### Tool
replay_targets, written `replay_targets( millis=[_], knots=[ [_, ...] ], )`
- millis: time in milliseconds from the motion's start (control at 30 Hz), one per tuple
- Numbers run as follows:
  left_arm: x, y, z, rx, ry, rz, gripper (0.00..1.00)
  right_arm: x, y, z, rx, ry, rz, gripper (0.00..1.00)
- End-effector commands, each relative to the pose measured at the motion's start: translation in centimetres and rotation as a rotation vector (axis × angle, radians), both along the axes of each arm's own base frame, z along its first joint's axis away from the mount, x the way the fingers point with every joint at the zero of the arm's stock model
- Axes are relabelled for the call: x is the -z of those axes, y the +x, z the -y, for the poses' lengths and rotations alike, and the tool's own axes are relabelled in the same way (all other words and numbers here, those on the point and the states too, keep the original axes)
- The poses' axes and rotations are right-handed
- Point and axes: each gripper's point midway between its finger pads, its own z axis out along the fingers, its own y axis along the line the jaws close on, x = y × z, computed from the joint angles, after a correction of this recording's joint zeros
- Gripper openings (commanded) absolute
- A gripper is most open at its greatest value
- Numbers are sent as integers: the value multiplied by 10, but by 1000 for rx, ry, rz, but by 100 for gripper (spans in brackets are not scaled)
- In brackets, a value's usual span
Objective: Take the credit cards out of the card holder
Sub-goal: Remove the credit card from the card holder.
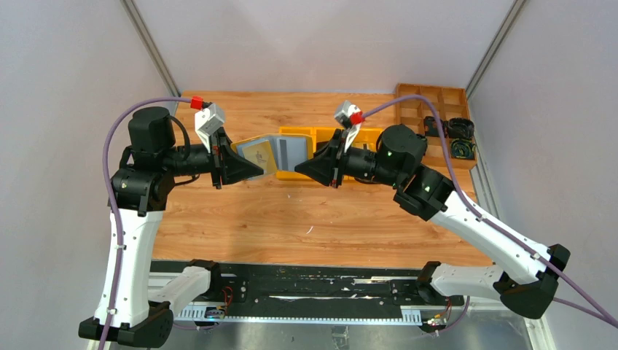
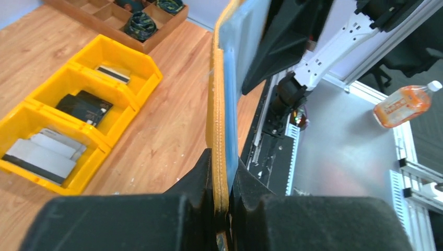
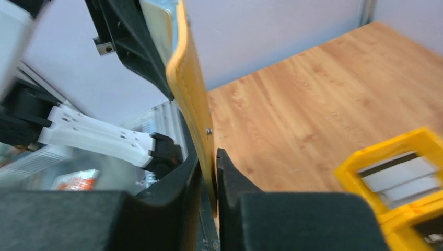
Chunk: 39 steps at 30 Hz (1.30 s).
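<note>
While left claw (image 1: 260, 171) and right claw (image 1: 299, 169) clamp card holder (image 1: 279, 153), yellow bins (image 2: 120, 55) nearby, tray (image 1: 415, 109) beyond.

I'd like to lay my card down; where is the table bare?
Widest bare wooden table: between its near edge and the bright yellow plastic bins; a narrow strip runs behind them. Crowded: by the bins, where left gripper and right gripper hold the mustard-yellow folding card holder, and the brown wooden divided tray, right rear.

The card holder (image 1: 280, 153), stretched between left claw (image 1: 256, 169) and right claw (image 1: 300, 166), bars mid-air; the near surface (image 1: 306, 226) lies open, yellow bins (image 1: 321, 134) behind.
</note>
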Motion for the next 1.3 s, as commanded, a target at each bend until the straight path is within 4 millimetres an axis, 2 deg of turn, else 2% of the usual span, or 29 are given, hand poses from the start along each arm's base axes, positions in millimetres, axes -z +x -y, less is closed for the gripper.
replay_targets(
  millis=[0,133,200,267,367,467,600,733,867,1000,1267],
  knots=[
    [-13,-14,5,60,-47,-59,4,-15,-7,5,-185,124,-116,26],
    [-9,-11,7,59,-68,-173,2,-17,9,15,-193,138,-175,47],
    [-6,-5,7,33,-66,-207,0,-25,16,26,-159,148,-166,51],
    [-4,3,6,0,-61,-233,0,-38,26,44,-72,175,-139,52],
    [0,15,4,-61,-48,-259,0,-59,31,64,48,232,-90,52],
    [13,32,-2,-160,-11,-280,0,-70,24,69,45,276,-94,49],
    [36,47,-11,-259,47,-322,0,-72,13,49,-80,297,-144,48],
    [48,47,-15,-277,80,-341,0,-61,7,19,-209,294,-217,50],
    [45,37,-9,-208,57,-347,0,-39,17,-9,-273,273,-309,50],
    [41,28,-5,-160,37,-350,0,-17,27,-26,-310,266,-383,47],
    [34,16,3,-69,-12,-399,0,0,27,-44,-386,258,-452,44]
  ],
)
